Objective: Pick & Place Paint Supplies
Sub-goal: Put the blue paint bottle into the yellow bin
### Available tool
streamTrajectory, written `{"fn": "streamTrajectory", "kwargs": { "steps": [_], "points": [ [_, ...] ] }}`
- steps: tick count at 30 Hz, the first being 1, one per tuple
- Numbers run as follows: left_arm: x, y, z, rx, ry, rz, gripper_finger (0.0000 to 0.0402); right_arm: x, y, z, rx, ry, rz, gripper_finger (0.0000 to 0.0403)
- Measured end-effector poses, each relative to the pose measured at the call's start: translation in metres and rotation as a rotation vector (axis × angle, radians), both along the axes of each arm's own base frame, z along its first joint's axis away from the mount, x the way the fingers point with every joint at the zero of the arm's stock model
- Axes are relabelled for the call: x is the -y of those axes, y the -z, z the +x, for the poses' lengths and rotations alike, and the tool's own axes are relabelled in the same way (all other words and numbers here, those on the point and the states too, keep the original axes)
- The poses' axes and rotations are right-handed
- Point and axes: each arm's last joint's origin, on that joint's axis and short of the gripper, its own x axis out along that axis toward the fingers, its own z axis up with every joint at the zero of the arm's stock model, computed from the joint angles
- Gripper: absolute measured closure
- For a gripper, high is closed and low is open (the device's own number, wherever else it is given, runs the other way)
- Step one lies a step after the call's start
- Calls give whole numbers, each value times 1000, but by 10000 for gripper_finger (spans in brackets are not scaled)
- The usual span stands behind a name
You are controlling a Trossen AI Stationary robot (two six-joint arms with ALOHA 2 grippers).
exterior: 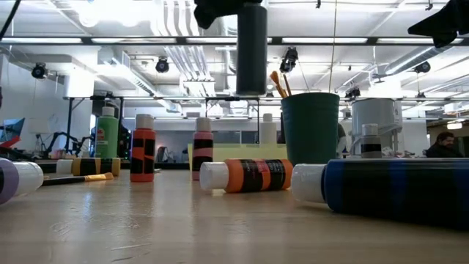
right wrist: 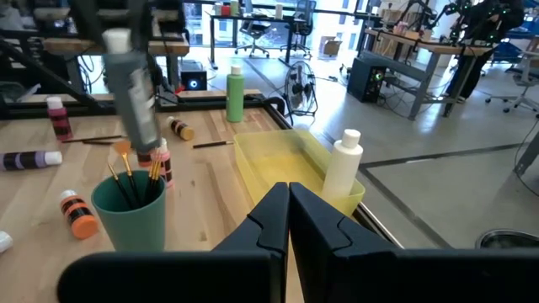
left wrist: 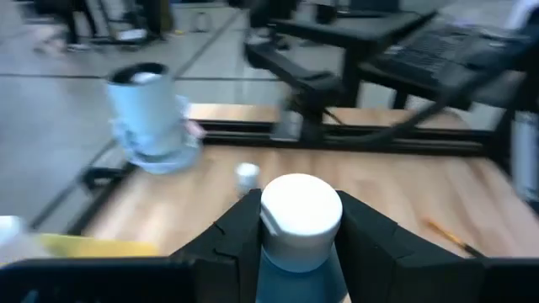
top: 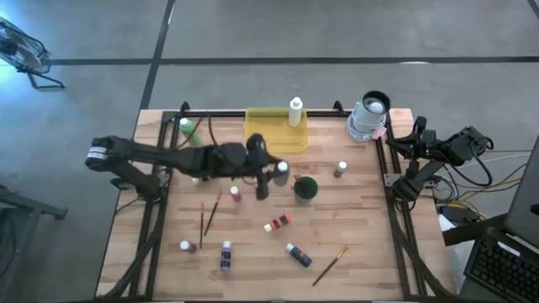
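yellow tray point(top: 263, 135), dark green cup point(top: 306, 188), white-blue container point(top: 370, 117)

Two dark jointed arms; left arm point(top: 160, 156) bears a white-striped end.

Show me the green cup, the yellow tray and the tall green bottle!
green cup point(right wrist: 130, 220), right wrist view, on its front wall.
yellow tray point(top: 261, 126), high view, on its bare floor.
tall green bottle point(right wrist: 235, 94), right wrist view, on its body.
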Motion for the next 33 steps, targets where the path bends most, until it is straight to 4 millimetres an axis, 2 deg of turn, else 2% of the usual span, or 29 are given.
{"fn": "streamTrajectory", "kwargs": {
  "steps": [8,15,18,27,33],
  "points": [
    [-46,-31,-5,-8,-284,88,277,0,0,0,0,0,0,394],
    [-102,-29,-5,75,-546,60,277,0,0,0,0,0,0,394],
    [-125,-22,3,107,-563,73,277,0,0,0,0,0,0,394],
    [-183,20,23,37,-616,51,277,0,0,0,0,0,0,394],
    [-210,36,32,31,-629,-8,277,0,0,0,0,0,0,394]
  ]
}}
